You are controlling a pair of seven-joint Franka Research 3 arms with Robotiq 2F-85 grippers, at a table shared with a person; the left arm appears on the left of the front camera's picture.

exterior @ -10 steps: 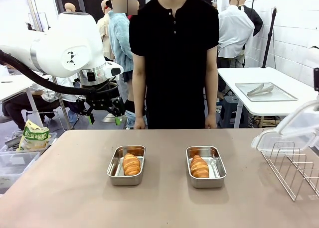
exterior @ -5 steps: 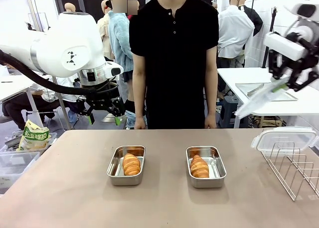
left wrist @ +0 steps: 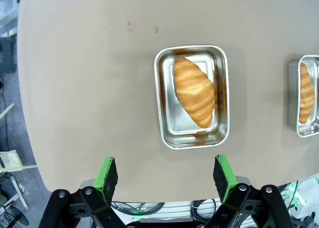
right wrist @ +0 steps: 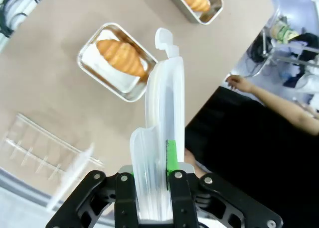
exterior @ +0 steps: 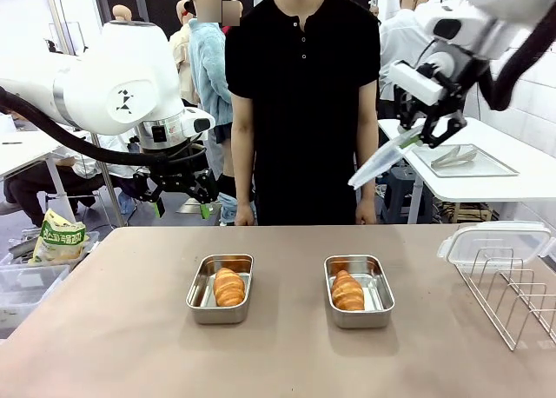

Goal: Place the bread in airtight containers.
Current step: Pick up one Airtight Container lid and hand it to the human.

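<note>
Both pieces of bread already lie in their tubs, so I judge that the step in hand is closing them with lids. The left croissant (exterior: 229, 287) is inside the left container (exterior: 196, 295) and the right croissant (exterior: 347, 290) is inside the right container (exterior: 387, 299). The two tubs stand apart on the bench (exterior: 113, 328), in front of the person (exterior: 304, 94), and both are uncovered. The right fingers (right wrist: 171, 156) are almost fully closed on one edge of a clear lid (exterior: 380, 161). They hold it high above the far side of the bench, tilted, with its free end pointing down toward the middle. In the right wrist view the lid stands edge-on, and the right container is below it, a little to one side. The left fingers (left wrist: 107, 174) are wide apart and hold nothing; they hover over the far left of the bench, looking down on the left container. A second lid (exterior: 497, 240) rests on the wire rack (exterior: 512, 302). For the next move I would lower the lid over the right container, turn it flat, match its corners to the rim and press it down. The grip is on one edge only, so the lid may swing, and I think the light tub may slide.
</note>
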